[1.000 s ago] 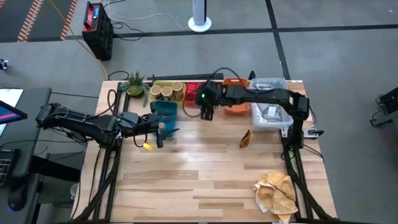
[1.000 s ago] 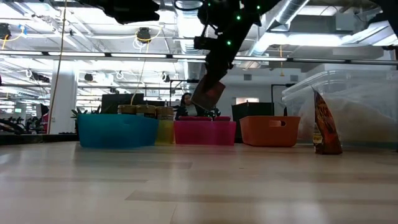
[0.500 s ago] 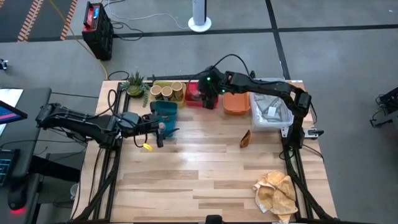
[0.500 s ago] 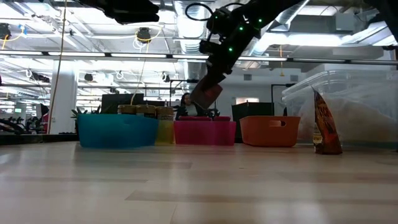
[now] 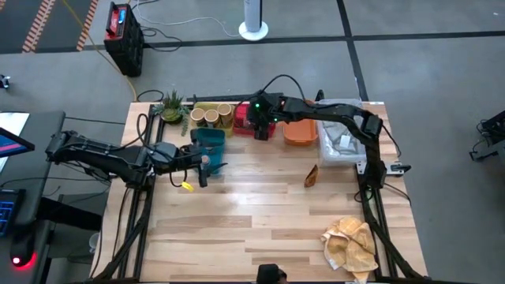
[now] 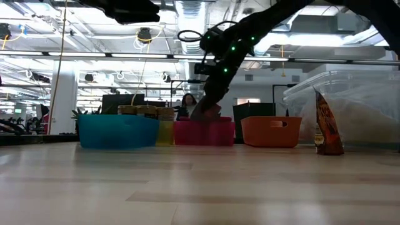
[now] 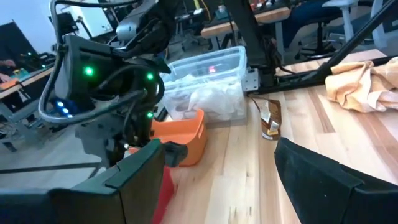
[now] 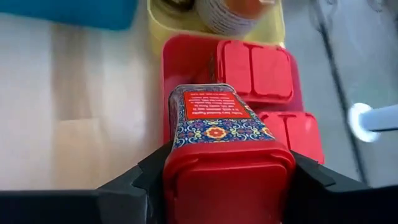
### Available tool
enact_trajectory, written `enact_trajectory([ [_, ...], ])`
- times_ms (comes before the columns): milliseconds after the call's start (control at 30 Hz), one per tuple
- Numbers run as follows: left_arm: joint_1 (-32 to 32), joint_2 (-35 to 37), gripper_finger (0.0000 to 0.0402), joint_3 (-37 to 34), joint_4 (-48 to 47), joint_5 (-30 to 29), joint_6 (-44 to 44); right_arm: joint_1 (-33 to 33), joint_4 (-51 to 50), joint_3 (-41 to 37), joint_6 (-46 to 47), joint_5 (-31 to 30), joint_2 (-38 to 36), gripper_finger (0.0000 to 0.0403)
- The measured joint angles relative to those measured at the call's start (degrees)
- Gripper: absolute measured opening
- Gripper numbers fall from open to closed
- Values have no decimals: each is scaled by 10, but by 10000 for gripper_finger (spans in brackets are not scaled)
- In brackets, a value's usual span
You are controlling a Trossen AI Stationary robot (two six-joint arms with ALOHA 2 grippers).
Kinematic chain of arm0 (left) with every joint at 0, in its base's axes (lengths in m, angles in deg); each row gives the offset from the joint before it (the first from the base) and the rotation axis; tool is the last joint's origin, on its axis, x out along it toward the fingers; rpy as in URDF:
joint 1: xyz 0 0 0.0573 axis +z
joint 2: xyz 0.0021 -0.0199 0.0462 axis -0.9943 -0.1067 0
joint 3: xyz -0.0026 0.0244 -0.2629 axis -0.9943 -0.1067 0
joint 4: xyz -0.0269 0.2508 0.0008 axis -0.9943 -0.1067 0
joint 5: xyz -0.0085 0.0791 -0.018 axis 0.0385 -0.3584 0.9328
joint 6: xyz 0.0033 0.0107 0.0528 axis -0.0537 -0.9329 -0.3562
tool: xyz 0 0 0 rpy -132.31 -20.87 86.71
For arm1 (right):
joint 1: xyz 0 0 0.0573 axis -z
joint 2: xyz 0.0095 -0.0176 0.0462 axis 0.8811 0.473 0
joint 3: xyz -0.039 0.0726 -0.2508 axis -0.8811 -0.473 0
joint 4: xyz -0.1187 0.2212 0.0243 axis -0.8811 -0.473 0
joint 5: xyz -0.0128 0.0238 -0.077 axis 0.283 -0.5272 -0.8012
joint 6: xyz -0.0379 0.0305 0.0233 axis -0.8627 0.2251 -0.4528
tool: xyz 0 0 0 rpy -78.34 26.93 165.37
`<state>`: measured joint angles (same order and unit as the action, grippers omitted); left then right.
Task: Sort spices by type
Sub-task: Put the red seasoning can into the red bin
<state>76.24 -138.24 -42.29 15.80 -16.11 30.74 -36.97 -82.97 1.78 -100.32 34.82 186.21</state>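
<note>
One red box (image 8: 225, 144) clamped in your right gripper (image 8: 227, 177) over the red tray (image 8: 186, 53) at the bench's far edge, your left gripper (image 5: 202, 164) waiting near the left edge beside the teal tray (image 5: 207, 138), jaws apart.

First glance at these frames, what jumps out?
The right gripper is shut on a red spice box, held low over the red tray at the table's back edge. The left gripper waits open beside the teal tray. A crumpled tan cloth lies at the near right corner.

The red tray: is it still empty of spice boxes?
No. The red tray already holds red-lidded boxes, and the right claw grips another red box above it.
</note>
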Motion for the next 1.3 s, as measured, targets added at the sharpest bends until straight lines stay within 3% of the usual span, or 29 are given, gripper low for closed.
enact_trajectory([
  [133,0,0,288,0,-4,0,1,-1,-8,0,-16,-37,2,235],
  [533,0,0,288,0,-3,0,4,0,-78,0,-3,-47,3,242],
  [900,0,0,288,0,-2,0,7,-10,-52,1,19,-46,3,283],
  [1300,0,0,288,0,-6,0,8,-19,-192,100,29,-65,-28,293],
])
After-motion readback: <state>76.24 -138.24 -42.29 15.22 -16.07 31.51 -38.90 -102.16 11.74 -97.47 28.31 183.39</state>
